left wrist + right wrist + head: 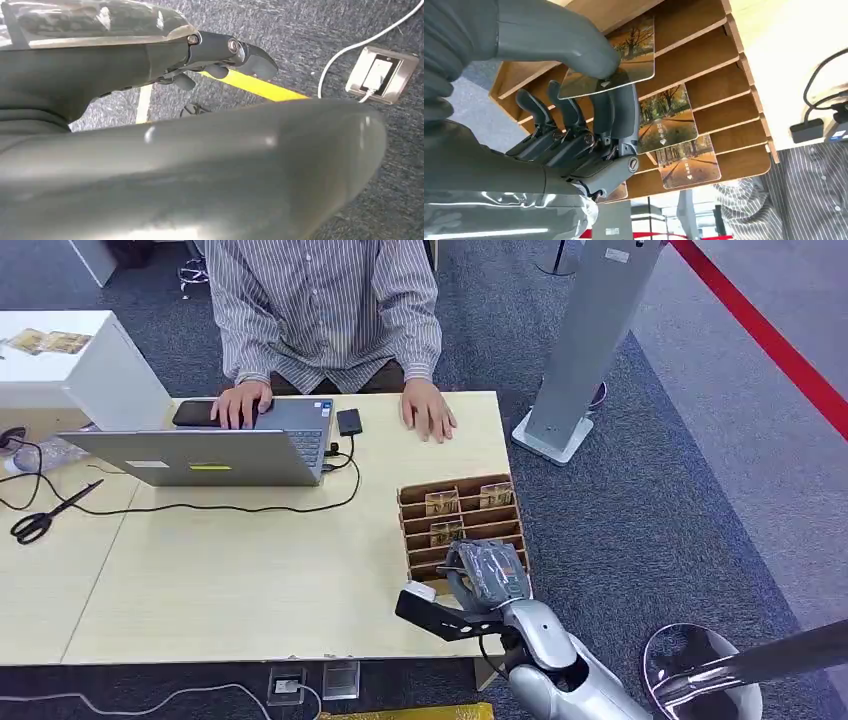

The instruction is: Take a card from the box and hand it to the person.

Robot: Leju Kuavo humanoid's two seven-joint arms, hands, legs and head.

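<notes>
- Two hands: right hand (pixel 574 125) pinching a card (pixel 624 62) between thumb (pixel 574 42) and fingers (pixel 624 115), over the near rows of the wooden box (pixel 415 502), at 5 o'clock on the table (pixel 230 580).
- Left hand (pixel 220 55) hanging above carpet, fingers loosely curled, holding nothing.
- Three more cards (pixel 667 117) standing in the box's slots.
- Person's hand (pixel 428 408) flat on the table at 12 o'clock from the box.

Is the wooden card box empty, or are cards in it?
Not empty. The box holds several cards in its slots; the right hand pinches one card between thumb and fingers.

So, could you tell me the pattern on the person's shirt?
Fine vertical stripes on the shirt, clearest in the head view.
</notes>
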